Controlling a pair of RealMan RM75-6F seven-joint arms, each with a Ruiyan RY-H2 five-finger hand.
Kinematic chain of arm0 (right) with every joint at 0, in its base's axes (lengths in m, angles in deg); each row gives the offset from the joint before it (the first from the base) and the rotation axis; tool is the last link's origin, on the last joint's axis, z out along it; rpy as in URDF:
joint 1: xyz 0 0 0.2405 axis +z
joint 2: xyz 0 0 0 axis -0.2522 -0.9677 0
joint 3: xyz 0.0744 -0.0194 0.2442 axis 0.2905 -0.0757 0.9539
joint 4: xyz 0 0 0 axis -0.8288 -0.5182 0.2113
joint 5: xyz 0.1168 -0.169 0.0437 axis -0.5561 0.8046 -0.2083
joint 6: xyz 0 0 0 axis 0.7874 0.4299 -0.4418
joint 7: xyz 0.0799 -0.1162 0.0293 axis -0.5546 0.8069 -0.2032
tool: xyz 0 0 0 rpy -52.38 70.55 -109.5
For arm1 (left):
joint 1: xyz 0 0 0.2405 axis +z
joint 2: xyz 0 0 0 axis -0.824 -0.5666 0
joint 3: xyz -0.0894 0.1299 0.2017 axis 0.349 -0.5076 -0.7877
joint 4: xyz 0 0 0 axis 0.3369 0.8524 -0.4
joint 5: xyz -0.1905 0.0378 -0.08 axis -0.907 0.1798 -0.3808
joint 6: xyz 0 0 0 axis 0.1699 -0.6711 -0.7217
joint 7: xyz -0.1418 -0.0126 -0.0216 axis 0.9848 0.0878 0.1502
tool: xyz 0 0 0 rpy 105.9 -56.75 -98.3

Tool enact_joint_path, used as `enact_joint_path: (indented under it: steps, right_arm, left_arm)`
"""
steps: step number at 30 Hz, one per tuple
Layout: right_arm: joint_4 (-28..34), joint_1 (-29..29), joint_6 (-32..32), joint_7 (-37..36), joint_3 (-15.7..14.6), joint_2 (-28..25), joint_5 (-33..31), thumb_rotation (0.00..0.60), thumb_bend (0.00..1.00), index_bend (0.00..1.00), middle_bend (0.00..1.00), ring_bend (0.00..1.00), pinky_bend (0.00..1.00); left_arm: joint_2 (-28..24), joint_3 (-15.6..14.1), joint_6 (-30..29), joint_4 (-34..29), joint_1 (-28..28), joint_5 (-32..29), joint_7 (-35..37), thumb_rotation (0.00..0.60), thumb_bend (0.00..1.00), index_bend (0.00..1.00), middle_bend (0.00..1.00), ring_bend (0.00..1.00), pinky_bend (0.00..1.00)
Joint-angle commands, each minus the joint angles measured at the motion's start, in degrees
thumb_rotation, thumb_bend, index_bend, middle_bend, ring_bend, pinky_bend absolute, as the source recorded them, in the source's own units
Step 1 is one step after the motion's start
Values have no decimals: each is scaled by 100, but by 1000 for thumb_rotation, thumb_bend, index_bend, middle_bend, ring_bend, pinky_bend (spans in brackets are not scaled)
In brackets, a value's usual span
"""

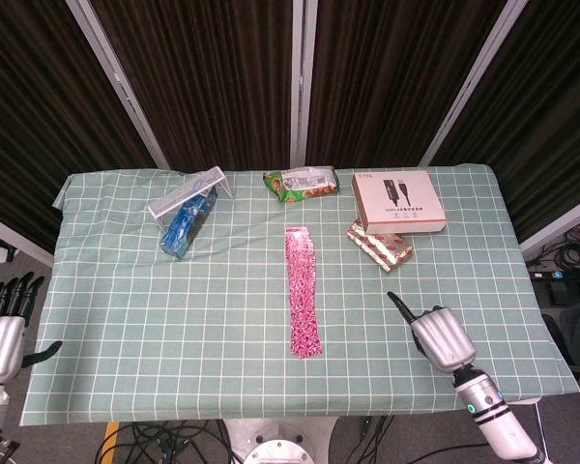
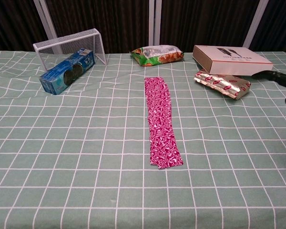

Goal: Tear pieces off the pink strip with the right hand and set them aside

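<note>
1. Head view: the pink strip (image 1: 303,293) lies flat and whole at the middle of the green checked table (image 1: 126,319), long axis running 12 to 6 o'clock.
2. Head view: the right hand (image 1: 438,334) is over the cloth at about 3 o'clock from the strip's near end, apart from it, holding nothing. One dark finger points toward 10 o'clock; how the other fingers lie cannot be told.
3. Head view: the left hand (image 1: 0,333) is off the table's edge at 8 o'clock, fingers spread and upright, empty, well apart from the strip.
4. Head view: at 12 o'clock of the strip sits a green snack bag (image 1: 300,183). At 1 o'clock a white box (image 1: 397,201) rests with a red-patterned packet (image 1: 380,244) just beside it, nearer the strip. At 10 o'clock a blue box (image 1: 188,221) lies under a white wire rack (image 1: 187,191).
5. Head view: only bare cloth lies between the right hand and the strip.
6. Chest view: the strip is at the centre. Dark fingertips (image 2: 278,78) of the right hand enter at the 3 o'clock edge, just beside the red-patterned packet and below the white box, holding nothing.
</note>
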Motion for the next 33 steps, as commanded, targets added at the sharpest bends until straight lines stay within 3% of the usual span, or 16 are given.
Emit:
enact_joint_path:
  steps: [1,8,13,21,28,33]
  right_arm:
    - [49,353,-596,202,-65,260,-57,600,1000,161,796,767,717]
    - [180,847,-1570,972,-185,569,-372,600,1000,219,809,780,719]
    - [309,1006,-1882,1250,-222,769,-707,600,1000,220,816,780,719]
    - [490,1096,-1774,1812,-189,1030,-1177,600,1000,219,825,786,719]
    - [672,1060,-1334,2624,-151,1219,-1616,600,1000,76,831,787,722]
    - [558,1212,-1404,2701,-87,1371,-1964,600,1000,64,831,787,722]
  left_arm:
    - [-23,13,-28,35,31,-27,53,600,123,24,0,0,28]
    - [-134,75,-91,40,99,-129,122,600,123,24,0,0,28]
    - [-221,129,-98,2,127,-228,139,600,123,24,0,0,28]
    - [-329,181,-102,-31,174,-332,208,600,123,24,0,0,28]
    - [-387,223,-48,-12,175,-412,258,600,124,24,0,0,28]
    - [-393,257,70,7,131,-507,215,600,123,24,0,0,28]
